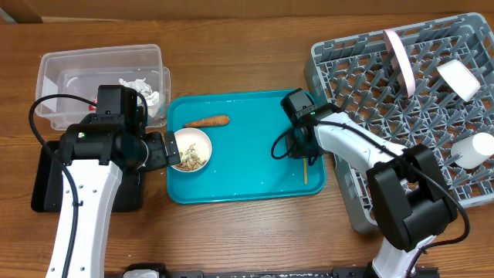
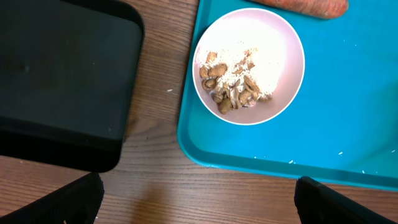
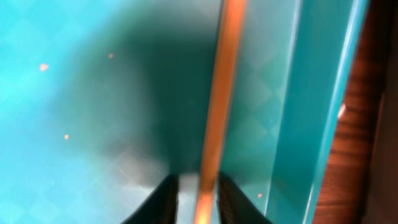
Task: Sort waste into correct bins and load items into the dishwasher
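Note:
A small white bowl (image 1: 194, 141) (image 2: 277, 53) of beige food scraps (image 2: 230, 84) sits on the teal tray (image 1: 247, 181), with a carrot piece (image 1: 207, 121) beside it. My left gripper (image 1: 170, 151) (image 2: 202, 208) is open wide and empty, just left of the bowl, between it and the black tray (image 1: 45, 189) (image 2: 62, 81). My right gripper (image 1: 301, 148) (image 3: 199, 199) is closing on a wooden chopstick (image 1: 304, 174) (image 3: 221, 93) lying along the teal tray's right wall. White tissue (image 1: 143, 86) lies in the clear tub (image 1: 77, 69).
The grey dish rack (image 1: 363, 77) at the right holds a white plate (image 1: 399, 58) on edge, a cup (image 1: 459, 77) and another white dish (image 1: 472, 148). The right arm reaches across the rack's left edge.

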`<state>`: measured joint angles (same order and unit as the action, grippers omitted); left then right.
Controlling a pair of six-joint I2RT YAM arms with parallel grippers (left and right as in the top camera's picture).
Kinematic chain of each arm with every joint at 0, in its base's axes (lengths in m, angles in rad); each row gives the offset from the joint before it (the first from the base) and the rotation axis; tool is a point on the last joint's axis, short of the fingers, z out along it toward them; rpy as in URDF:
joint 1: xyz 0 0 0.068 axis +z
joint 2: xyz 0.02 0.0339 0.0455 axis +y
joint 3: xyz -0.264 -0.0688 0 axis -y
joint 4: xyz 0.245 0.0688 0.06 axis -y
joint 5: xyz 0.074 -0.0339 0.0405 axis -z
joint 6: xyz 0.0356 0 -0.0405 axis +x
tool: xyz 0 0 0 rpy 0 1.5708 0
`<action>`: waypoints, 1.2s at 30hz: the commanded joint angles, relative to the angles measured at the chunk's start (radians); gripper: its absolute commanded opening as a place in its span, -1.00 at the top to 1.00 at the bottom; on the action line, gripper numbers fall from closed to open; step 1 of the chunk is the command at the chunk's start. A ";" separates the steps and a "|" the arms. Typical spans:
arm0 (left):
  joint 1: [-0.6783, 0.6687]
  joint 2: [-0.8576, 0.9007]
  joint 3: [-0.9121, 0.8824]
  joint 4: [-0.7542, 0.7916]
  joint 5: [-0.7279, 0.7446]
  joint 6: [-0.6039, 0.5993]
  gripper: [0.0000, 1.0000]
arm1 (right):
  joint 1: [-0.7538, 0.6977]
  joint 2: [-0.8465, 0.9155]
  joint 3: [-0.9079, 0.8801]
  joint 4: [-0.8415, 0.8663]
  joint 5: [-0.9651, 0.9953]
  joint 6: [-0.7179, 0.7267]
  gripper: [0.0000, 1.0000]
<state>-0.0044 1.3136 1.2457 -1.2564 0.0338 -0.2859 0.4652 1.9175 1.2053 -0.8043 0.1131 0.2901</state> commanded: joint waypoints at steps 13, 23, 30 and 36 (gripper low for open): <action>0.004 -0.010 -0.005 0.001 0.011 -0.006 -1.00 | -0.004 -0.021 0.023 -0.063 -0.045 -0.006 0.92; 0.004 -0.010 -0.006 0.008 0.011 -0.006 -1.00 | -0.041 -0.306 0.134 -0.201 0.020 -0.196 0.92; 0.004 -0.010 -0.006 0.012 0.007 -0.006 -0.99 | -0.208 -0.343 0.134 -0.234 0.028 -0.383 0.92; 0.004 -0.010 -0.006 0.020 0.008 -0.006 -1.00 | -0.325 -0.339 0.117 -0.283 -0.061 -0.613 0.92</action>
<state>-0.0044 1.3136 1.2457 -1.2434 0.0338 -0.2859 0.1665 1.5814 1.3323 -1.0782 0.1085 -0.1509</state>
